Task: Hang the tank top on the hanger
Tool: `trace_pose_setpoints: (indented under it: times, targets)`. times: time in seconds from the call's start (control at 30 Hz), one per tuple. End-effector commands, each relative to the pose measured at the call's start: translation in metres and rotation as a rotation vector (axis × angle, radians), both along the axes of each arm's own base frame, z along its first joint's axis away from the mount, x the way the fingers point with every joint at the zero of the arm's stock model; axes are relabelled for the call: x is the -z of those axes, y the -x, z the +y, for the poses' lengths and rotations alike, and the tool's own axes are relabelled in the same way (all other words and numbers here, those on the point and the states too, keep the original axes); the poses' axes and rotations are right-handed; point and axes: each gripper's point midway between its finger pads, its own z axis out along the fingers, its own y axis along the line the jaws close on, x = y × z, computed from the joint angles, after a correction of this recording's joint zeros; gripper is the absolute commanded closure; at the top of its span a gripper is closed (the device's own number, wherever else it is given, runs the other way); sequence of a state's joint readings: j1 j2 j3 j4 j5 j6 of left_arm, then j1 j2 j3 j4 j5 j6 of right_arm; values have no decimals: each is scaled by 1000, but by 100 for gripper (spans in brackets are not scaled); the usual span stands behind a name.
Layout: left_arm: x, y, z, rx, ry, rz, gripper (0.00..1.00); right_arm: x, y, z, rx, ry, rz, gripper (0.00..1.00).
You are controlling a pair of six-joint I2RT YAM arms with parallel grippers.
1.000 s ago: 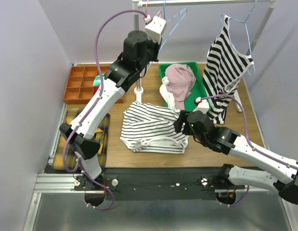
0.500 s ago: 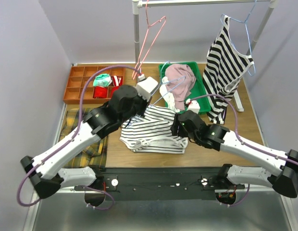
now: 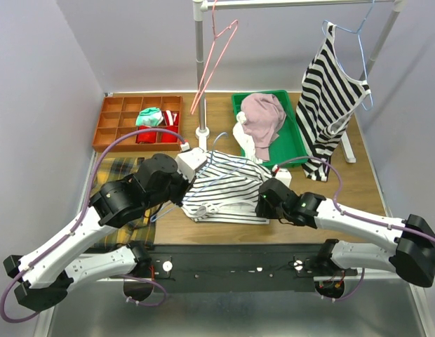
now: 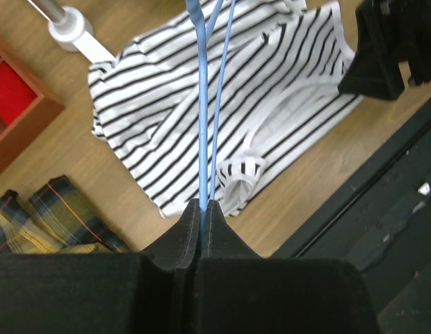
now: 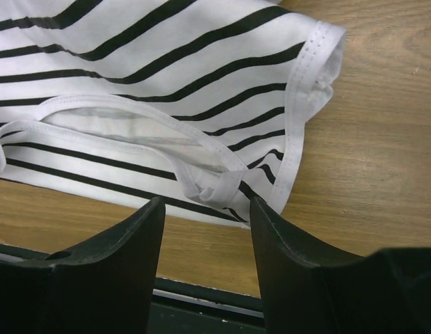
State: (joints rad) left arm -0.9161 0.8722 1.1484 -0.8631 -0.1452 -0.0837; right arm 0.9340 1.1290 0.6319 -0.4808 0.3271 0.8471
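Observation:
The tank top (image 3: 228, 188), white with thin dark stripes, lies flat on the table's near middle. My left gripper (image 4: 204, 204) is shut on the light-blue wire hanger (image 4: 203, 104), whose two wires run out over the tank top (image 4: 160, 132). My right gripper (image 5: 205, 209) is open, low at the garment's near right corner. A bunched white strap (image 5: 217, 188) lies just ahead of its fingertips, untouched. In the left wrist view the right gripper (image 4: 386, 49) shows dark at the top right.
A pink-red hanger (image 3: 219, 53) hangs on the rail, and a bold-striped top (image 3: 333, 91) hangs at the right. Behind the tank top stands a green tray (image 3: 296, 144) holding a pink garment (image 3: 263, 116). An orange compartment box (image 3: 109, 130), plaid cloth (image 3: 123, 172) and the rack pole's base (image 3: 201, 135) sit at the left.
My left arm has swung down from the rail with the blue hanger to high above the tank top's left edge. My right gripper has slid toward the garment's near edge, its jaws narrowing a little.

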Motion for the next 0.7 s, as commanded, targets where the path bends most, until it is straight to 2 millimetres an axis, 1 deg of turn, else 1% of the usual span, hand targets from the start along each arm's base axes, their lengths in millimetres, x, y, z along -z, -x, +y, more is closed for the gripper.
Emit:
trace_pose_setpoints:
  times: [0.0,0.07,0.13,0.2,0.23,0.3,0.33,0.37,0.43,0.47,0.5,0.57,0.67]
  targets:
    - [11,26,5,77,-24,81,100,0,-4,-10,95,4,-9,39]
    - [9,34,2,120,-21,82,100,2,-6,-11,117,6,-17,39]
    - [11,42,1,154,-37,90,100,5,-7,-13,125,8,-20,39]
    - [13,52,-2,204,-35,107,100,10,-4,-15,132,7,-10,41]
    - [17,55,-3,217,-43,118,100,17,0,-18,132,15,4,43]
    - [20,61,-6,249,-50,123,100,22,4,-21,144,5,13,48]
    - [23,63,-7,256,-57,128,100,27,7,-25,147,9,22,51]
    - [25,64,-9,265,-65,133,100,27,9,-25,154,-2,26,57]
    - [30,68,-15,298,-78,161,100,26,10,-26,159,-21,22,62]
    - [33,69,-17,305,-87,170,100,27,11,-28,167,-22,22,69]
    - [35,71,-21,321,-96,175,100,26,12,-29,171,-28,20,72]
    - [41,74,-26,343,-121,194,100,26,12,-32,182,-26,12,77]
    - [45,75,-30,356,-150,197,100,22,10,-34,196,-29,-3,81]
